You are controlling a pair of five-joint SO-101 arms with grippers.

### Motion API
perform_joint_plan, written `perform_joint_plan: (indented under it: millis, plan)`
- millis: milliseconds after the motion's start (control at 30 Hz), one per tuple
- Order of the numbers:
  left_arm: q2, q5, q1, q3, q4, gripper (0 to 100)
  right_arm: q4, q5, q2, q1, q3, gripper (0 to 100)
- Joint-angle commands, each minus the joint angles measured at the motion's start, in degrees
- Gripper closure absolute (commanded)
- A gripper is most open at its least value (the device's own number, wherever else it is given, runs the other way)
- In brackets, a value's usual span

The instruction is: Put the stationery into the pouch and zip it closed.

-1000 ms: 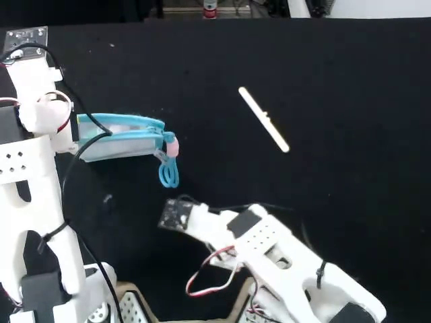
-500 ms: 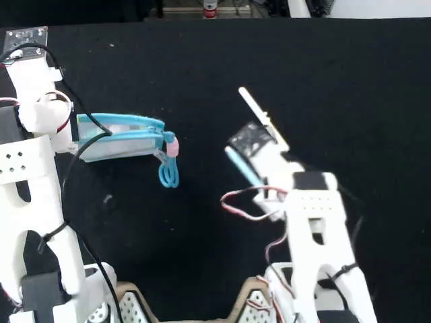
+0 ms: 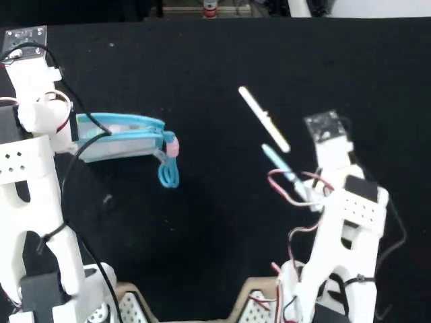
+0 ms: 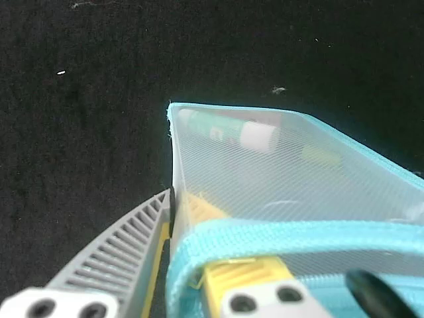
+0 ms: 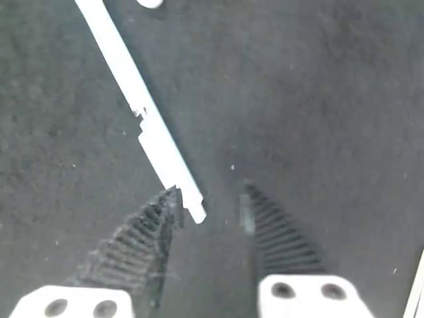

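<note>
From above, we see the pouch (image 3: 121, 138) at the left of the black table (image 3: 202, 60). The white pen (image 3: 264, 119) lies well apart from it on the right. Its long axis runs diagonally, with the far end toward the pouch side and the near end clear of the right gripper (image 3: 286, 158) (we cannot tell which end is the tip).

In the left wrist view, the left gripper (image 4: 179, 212) is clamped on the pouch's edge, with a grey finger (image 4: 126, 258) outside the mesh. A green-and-white stick (image 4: 225, 126) already lies inside.

In the right wrist view, the jaws stand spread with only a second, light-blue pen's last stretch between them, and one fingertip (image 5: 165, 199) sits just beside the barrel. We judge that closing this near the end could squeeze the pen out sideways. It could also let the pen swing and droop once lifted, so that it misses the pouch mouth. That fingertip could also nudge the pen and roll it away first.
</note>
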Motion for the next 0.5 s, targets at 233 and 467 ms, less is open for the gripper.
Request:
perform_joint_plan:
  millis: [233,467]
  plan:
    - [-0.3,-0.4,-0.4,-3.0,0.1,97,5.5,-10.7,6.1,-24.4,-16.1,88.9]
    - [-0.3,-0.4,-0.4,-3.1,0.3,97,5.4,-3.6,29.4,-24.4,-28.5,88.9]
